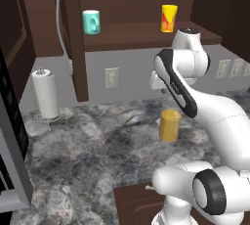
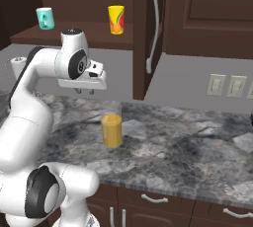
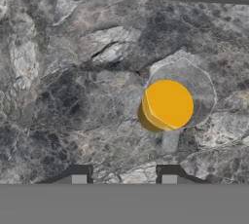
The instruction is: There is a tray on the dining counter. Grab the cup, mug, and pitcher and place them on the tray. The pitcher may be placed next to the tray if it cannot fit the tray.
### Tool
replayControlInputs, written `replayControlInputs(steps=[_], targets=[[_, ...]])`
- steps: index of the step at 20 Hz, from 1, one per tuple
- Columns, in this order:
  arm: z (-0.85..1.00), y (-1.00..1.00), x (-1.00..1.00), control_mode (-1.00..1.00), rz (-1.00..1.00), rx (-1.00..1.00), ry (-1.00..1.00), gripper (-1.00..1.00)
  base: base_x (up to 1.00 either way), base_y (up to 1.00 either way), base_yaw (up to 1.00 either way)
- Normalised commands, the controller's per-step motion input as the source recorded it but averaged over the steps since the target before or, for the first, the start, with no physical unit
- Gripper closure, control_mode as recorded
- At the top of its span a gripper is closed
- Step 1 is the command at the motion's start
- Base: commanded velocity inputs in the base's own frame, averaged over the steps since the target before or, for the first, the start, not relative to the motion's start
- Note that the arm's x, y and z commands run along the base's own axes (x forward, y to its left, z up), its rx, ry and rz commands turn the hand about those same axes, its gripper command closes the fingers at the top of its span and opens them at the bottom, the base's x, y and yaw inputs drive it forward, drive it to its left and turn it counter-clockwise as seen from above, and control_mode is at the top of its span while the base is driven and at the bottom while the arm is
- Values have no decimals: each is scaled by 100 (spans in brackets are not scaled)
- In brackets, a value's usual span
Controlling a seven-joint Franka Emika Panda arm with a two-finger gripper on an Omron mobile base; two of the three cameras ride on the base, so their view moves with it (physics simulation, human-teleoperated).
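Hand view puts the pitcher [image 3: 168, 106] upright on the marbled counter [image 3: 73, 72], ahead and right of my gripper [image 3: 124, 175], whose jaws stand parted around nothing. I'd shift right to centre the glass handle between the fingertips [image 3: 79, 178], then descend and close low; the cup [image 1: 169, 18] and mug [image 1: 91, 22] wait on the shelf [image 1: 132, 35] above.

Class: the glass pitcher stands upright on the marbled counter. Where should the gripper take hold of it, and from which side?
Judging by its shape, grip the pitcher by its handle. It is an upright cylinder with a clear handle, so a level approach from the robot's side suits; the gripper hangs above it, jaws apart.
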Motion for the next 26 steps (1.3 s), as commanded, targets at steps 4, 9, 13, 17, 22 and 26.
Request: replayControlInputs(steps=[4, 9, 13, 17, 22, 26], targets=[[10, 0, -2, -100, -2, 0, 0, -100, 0, 0, 0], [27, -2, -14, -100, -9, 0, 0, -100, 0, 0, 0], [33, -15, -25, -100, -13, 1, 0, -100, 0, 0, 0], [34, -20, -37, -100, -15, 6, -6, -100, 0, 0, 0], [27, -12, -42, -100, -16, 11, -13, -100, 0, 0, 0], [24, 0, -13, -100, -18, 12, -15, -100, 0, 0, 0]])
